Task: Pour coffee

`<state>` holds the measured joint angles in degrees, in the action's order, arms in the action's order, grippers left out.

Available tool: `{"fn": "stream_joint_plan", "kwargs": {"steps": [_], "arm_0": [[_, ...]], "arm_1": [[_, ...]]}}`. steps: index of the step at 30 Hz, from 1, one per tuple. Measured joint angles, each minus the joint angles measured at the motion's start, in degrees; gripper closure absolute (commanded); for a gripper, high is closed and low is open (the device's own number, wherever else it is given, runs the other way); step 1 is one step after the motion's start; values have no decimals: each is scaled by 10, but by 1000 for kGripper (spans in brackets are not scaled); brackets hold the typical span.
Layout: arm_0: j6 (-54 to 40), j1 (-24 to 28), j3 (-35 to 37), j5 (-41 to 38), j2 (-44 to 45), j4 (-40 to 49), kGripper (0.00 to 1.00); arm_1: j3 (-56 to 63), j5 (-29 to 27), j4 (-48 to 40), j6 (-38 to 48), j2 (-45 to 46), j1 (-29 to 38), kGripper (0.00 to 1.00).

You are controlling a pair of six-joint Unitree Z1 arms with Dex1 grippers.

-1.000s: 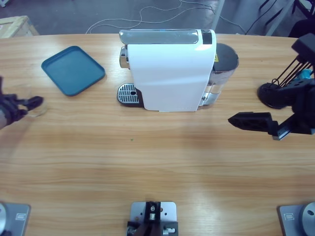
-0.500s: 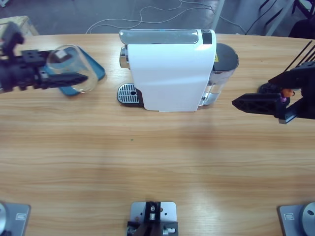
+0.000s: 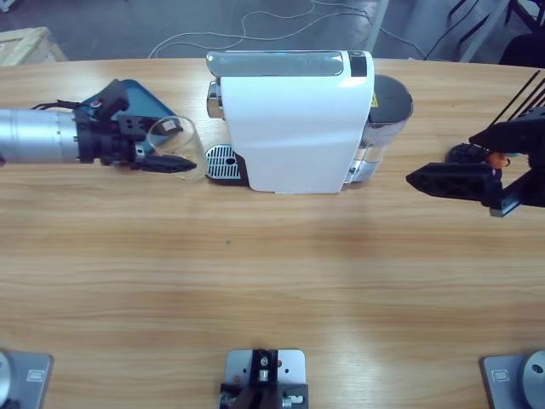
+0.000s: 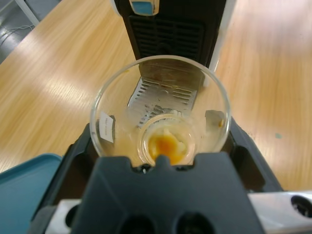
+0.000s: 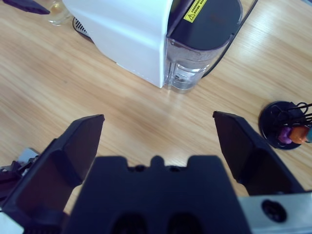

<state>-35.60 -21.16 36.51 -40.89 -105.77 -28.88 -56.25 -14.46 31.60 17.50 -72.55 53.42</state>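
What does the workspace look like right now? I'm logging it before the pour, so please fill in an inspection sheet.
Surface: wooden table, bare at front.
Job's things: clear tumbler with a little coffee in its base, held beside the drip grate of the white coffee machine.
Clutter: teal tray; capsule rack with coloured capsules.
Grippers: left gripper shut on the tumbler; right gripper open, empty.
Cables: on the floor beyond the table.
Surroundings: wooden crate.
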Motion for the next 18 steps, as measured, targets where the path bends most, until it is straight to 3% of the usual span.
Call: {"fn": "stream_joint_plan", "kwargs": {"steps": [10, 18], "arm_0": [[0, -32, 63, 44, -39, 10, 1000], [0, -55, 74, 74, -45, 17, 1000]], "arm_1": [[5, 0, 0, 0, 1, 0, 0], [5, 0, -2, 0, 1, 0, 0]]}}
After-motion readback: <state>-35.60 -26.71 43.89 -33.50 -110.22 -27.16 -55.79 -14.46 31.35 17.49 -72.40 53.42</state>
